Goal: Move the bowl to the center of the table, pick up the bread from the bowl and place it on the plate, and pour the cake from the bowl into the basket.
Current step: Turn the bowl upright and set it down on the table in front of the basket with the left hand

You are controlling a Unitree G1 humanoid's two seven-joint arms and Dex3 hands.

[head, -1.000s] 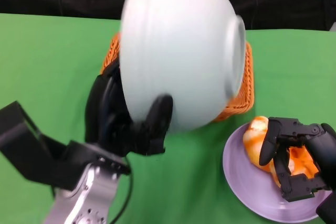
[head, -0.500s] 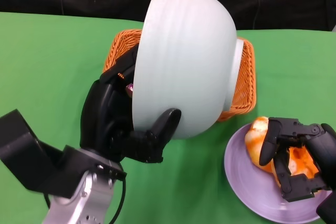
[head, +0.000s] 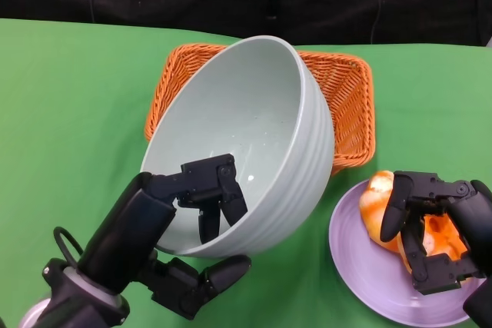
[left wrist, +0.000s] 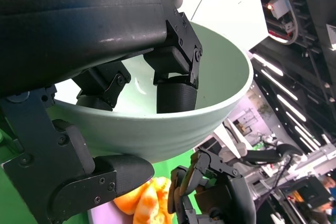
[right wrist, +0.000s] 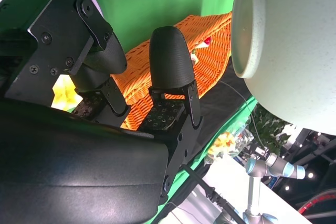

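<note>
I read this as the tail of the pouring step. My left hand (head: pixel 201 224) grips the bowl (head: pixel 246 140) by its near rim — fingers inside the wall, thumb under the outside — at the centre of the head view, tipped with its mouth toward me. Its inside looks empty, so I judge the cake is already out, though I cannot see it in the basket (head: pixel 338 97), which the bowl mostly hides at upper centre.

Next I'd need to level the bowl and set it on the green table (head: pixel 69 113), clear of the basket.

My right hand (head: pixel 430 228) hovers at lower right over the purple plate (head: pixel 361 266), fingers curled above the bread (head: pixel 377 205); whether it grips or only rests there, I cannot tell.
</note>
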